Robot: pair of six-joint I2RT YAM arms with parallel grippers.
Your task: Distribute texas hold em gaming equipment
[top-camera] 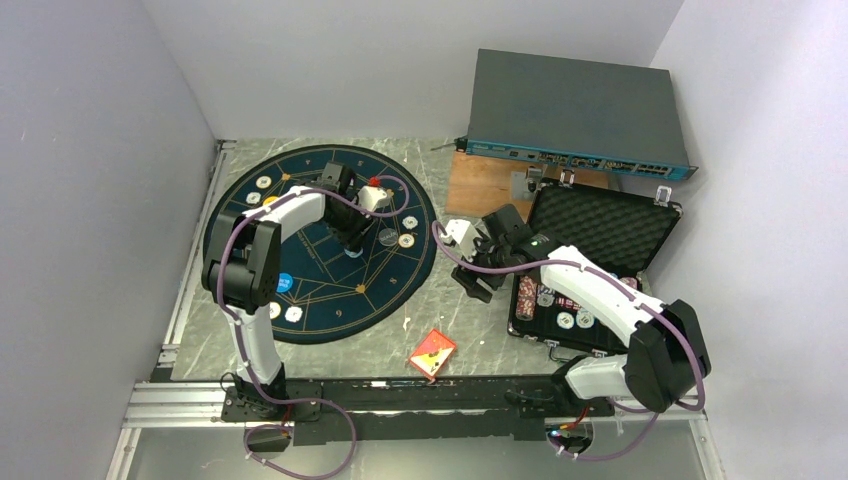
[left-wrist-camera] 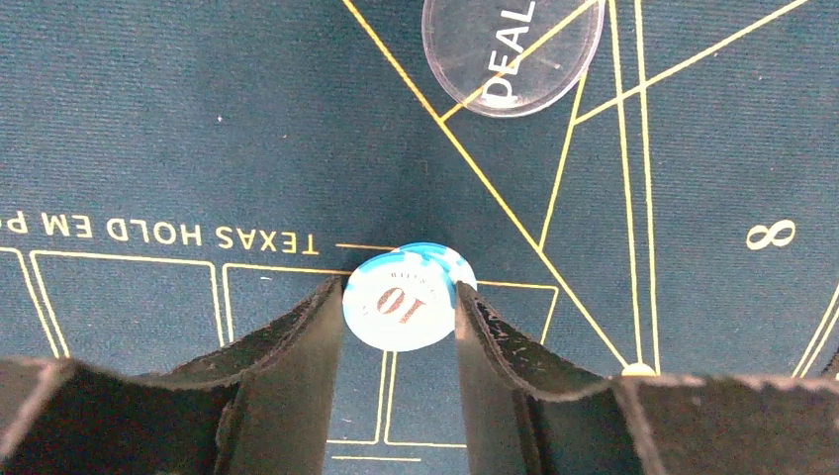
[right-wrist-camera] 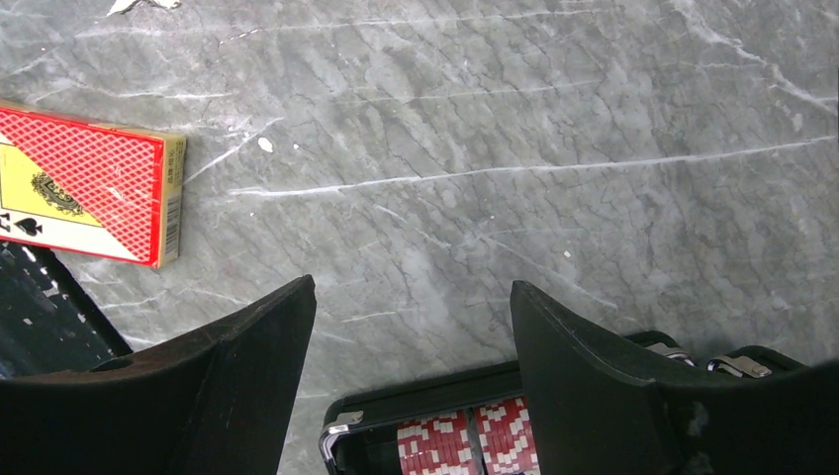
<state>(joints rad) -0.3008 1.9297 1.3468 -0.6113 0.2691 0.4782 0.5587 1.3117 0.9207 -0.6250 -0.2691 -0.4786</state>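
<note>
A white and light-blue poker chip (left-wrist-camera: 401, 302) marked 10 sits on the navy mat (left-wrist-camera: 198, 119) between my left gripper's (left-wrist-camera: 401, 287) fingers, and both pads touch its rim. Beyond it lies a clear dealer button (left-wrist-camera: 510, 49). From above, the left gripper (top-camera: 352, 245) points down at the mat's middle. Whitish chips (top-camera: 407, 240) and a blue disc (top-camera: 285, 282) lie around the mat. My right gripper (right-wrist-camera: 411, 292) hangs open above bare table beside the case corner, where rows of red chips (right-wrist-camera: 470, 440) lie. A red-backed card pack (right-wrist-camera: 84, 188) lies to its left.
The black foam-lined case (top-camera: 600, 230) stands open at the right with chips inside. A grey network switch (top-camera: 575, 115) lies at the back on a wooden board (top-camera: 485, 185). The card pack (top-camera: 432, 352) sits near the table's front edge.
</note>
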